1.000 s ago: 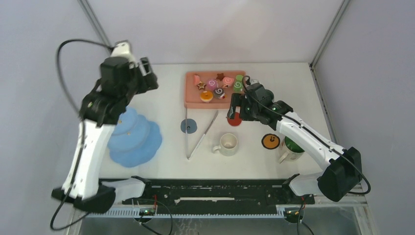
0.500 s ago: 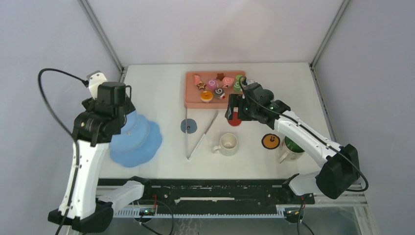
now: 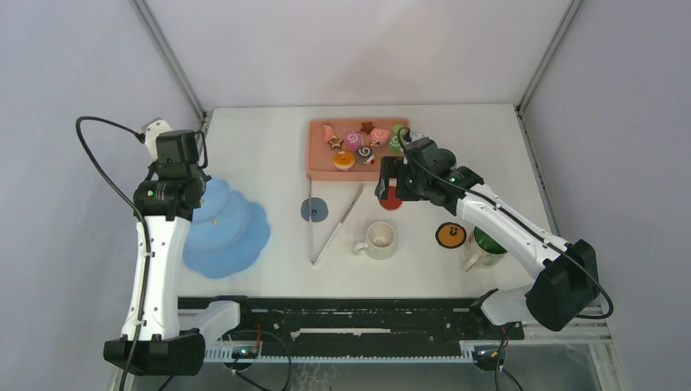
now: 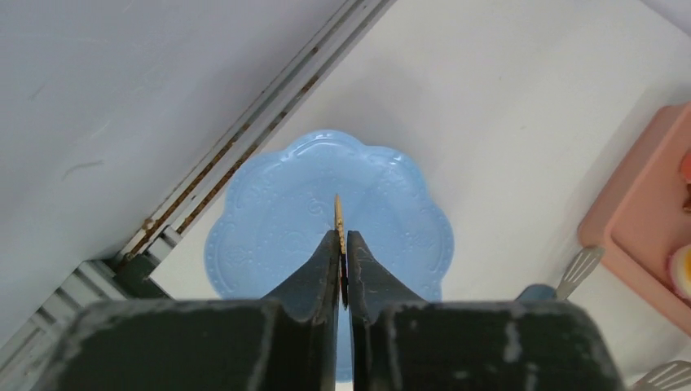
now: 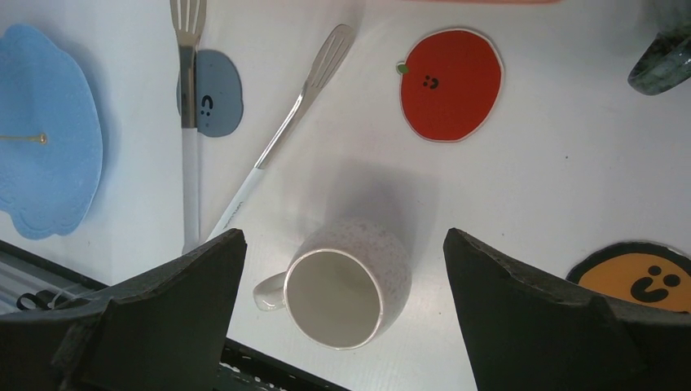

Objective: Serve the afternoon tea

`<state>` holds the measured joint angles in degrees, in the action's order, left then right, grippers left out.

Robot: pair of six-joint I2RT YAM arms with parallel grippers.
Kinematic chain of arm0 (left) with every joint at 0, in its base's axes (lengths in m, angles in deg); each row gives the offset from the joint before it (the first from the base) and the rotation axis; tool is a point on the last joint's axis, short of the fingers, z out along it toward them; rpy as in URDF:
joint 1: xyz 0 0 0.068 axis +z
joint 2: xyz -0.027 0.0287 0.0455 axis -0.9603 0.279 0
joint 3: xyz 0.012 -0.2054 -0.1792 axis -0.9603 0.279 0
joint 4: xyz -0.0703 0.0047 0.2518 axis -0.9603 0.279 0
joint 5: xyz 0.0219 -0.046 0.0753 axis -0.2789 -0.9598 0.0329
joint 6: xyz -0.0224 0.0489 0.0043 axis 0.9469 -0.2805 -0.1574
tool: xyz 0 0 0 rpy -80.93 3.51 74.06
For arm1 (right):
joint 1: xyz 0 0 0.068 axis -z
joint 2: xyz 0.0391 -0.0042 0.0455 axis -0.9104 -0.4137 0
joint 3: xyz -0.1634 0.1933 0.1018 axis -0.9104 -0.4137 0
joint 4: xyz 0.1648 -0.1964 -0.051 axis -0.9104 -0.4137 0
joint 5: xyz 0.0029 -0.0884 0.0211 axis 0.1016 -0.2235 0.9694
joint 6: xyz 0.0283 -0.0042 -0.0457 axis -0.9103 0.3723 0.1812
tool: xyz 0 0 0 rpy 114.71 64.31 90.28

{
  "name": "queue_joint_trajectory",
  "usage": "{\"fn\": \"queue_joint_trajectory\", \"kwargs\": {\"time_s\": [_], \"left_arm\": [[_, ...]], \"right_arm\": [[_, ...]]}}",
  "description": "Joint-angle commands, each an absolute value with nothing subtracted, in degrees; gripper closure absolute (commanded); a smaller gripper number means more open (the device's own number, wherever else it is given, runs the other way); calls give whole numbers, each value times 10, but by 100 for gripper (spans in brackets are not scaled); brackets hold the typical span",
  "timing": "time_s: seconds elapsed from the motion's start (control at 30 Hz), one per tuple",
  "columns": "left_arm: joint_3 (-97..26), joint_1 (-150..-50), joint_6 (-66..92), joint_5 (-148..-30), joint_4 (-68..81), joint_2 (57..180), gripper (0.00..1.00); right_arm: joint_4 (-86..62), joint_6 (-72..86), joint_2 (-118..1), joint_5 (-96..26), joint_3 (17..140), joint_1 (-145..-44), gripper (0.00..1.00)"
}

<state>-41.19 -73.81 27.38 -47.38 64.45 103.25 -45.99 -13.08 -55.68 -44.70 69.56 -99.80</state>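
Here, the blue dessert tower (image 3: 232, 232) stands near the left edge of the white tabletop (image 3: 261, 147), in the lower left of the overhead view, with its scalloped tiers stepping from wide to narrow. The left hand (image 4: 342, 242) hangs directly above it. Its fingers (image 4: 314, 273) are pinched tight on the thin gold stem (image 4: 336, 213) that rises from the top tier.

The toy pastries (image 3: 356, 142) lie clustered on a salmon-pink tray (image 3: 322, 165) at the top centre of that view, well apart from the tower. Below the tray, near the middle of the frame, the cream mug (image 3: 380, 239) stands upright and empty, handle pointing to frame left. The green mug (image 3: 487, 244) stands at centre right, just beside an orange coaster (image 3: 450, 235). Only a sliver of the grey mug (image 5: 662, 53) shows, in the upper right corner of the right wrist view.

The right hand (image 3: 389, 183) hovers between tray and cream mug, above a red apple coaster (image 5: 450, 85). It is spread wide and grips nothing, and in its own camera the cream mug sits on the tabletop below the gap.

Metal tongs (image 3: 337, 224) lie in a V left of the cream mug, with one limb crossing a blue-grey coaster (image 3: 315, 210).
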Motion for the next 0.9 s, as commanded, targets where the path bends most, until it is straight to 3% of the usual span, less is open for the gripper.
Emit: {"fn": "queue_joint_trajectory", "kwargs": {"time_s": [0.0,0.43,0.7,0.87], "left_arm": [[-407,-729,222,-540,581,1044,99],[-504,-730,184,-697,488,1129,100],[-557,-734,162,-680,468,1203,100],[-512,-737,217,-690,375,1191,100]], "right_arm": [[-456,-120,-557,-461,718,-1003,0],[-455,-133,-569,-455,718,-1005,0],[-459,-142,-555,-461,718,-1019,0],[-432,-166,-558,-455,718,-1037,1]]}}
